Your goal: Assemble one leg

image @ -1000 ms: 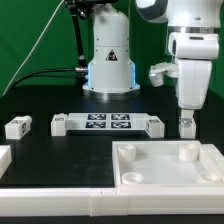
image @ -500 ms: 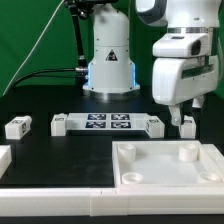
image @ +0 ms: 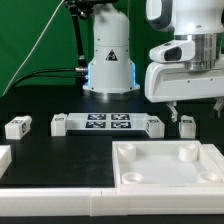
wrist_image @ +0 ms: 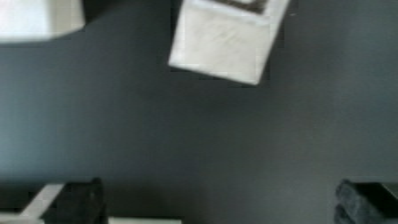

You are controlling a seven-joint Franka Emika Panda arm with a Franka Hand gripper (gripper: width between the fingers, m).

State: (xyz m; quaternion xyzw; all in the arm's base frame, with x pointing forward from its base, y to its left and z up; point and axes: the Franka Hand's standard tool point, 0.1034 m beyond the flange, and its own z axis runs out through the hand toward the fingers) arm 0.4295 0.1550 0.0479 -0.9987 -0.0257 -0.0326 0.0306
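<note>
The jaws stand wide apart, holding nothing. Around them, in the exterior view, the marker board (image: 107,124) lies flat on the black table (image: 60,150) near the middle. A second small block (image: 17,127) sits well apart from it at that view's left. The white robot base (image: 108,55) rises behind the board. In front, the large white tray-like part (image: 160,146) fills the near right of the table.

The leg (image: 187,125) lies on its side on the table just beyond the tray's far rim, apart from it and to the right of the marker board, with dark tag marks on its face. That rim is the nearest thing to it.

The gripper (image: 196,106) hangs over the leg and clear of it, its broad white hand filling the exterior view's right. In the wrist view we see the two dark fingertips (wrist_image: 68,200) far from each other over bare table, touching nothing. The leg (wrist_image: 226,42) shows there as a pale block set askew, a tag at one end, well apart from them. Another white shape (wrist_image: 36,18) in a corner of that picture is too cropped for us to name.
</note>
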